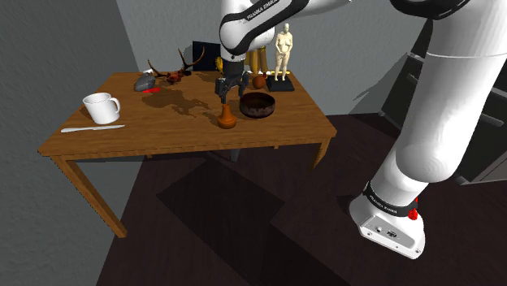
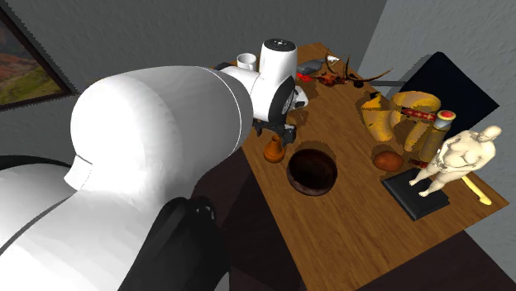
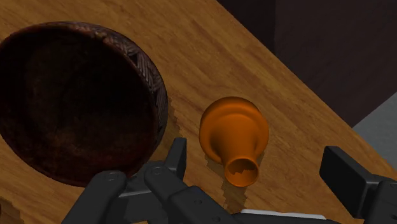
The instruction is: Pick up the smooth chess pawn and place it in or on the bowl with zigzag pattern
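An orange chess pawn (image 1: pixel 227 118) stands upright on the wooden table (image 1: pixel 162 134), close to the front edge. Just beside it, on the shoulder view's right, sits a dark brown bowl (image 1: pixel 257 104) with a zigzag band around its outside. My gripper (image 1: pixel 227 96) hangs right above the pawn, open. In the wrist view the pawn (image 3: pixel 234 130) sits between the spread fingers (image 3: pixel 177 156), which do not touch it, and the bowl's rim (image 3: pixel 149 70) lies close beside one finger. The second exterior view shows the pawn (image 2: pixel 274 150) beside the bowl (image 2: pixel 312 192), under the hand.
A white mug (image 1: pixel 101 107) and a pale knife (image 1: pixel 91 128) lie at the shoulder view's left end of the table. Antlers (image 1: pixel 183 69), a grey object (image 1: pixel 146 82), a figurine (image 1: pixel 283 53) on a black base and a small brown ball (image 2: pixel 387 159) stand along the back.
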Robot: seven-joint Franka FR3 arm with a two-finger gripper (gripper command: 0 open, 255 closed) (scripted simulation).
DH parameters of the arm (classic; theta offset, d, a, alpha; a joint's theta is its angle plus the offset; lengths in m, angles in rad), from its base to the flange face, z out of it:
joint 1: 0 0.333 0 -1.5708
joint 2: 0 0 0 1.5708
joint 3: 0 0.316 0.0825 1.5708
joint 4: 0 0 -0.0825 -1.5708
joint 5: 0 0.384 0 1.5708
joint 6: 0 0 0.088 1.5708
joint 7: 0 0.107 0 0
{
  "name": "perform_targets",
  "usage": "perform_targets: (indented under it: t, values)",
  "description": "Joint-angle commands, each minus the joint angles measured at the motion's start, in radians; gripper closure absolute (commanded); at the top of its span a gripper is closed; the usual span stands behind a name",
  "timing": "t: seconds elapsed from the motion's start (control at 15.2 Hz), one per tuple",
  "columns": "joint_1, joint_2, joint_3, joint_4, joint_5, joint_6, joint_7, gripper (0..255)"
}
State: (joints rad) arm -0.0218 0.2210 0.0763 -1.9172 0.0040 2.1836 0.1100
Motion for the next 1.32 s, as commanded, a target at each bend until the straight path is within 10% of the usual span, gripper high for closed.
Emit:
perform_targets:
  t: [0.0, 1.06, 1.12, 1.25]
  values:
    - [0.005, 0.076, -0.003, 0.079, -0.016, 0.007, 0.014, 0]
    - [0.010, 0.160, -0.007, 0.084, -0.026, 0.090, 0.022, 0]
    - [0.010, 0.160, -0.007, 0.084, -0.026, 0.090, 0.022, 255]
    - [0.010, 0.160, -0.007, 0.084, -0.026, 0.090, 0.022, 255]
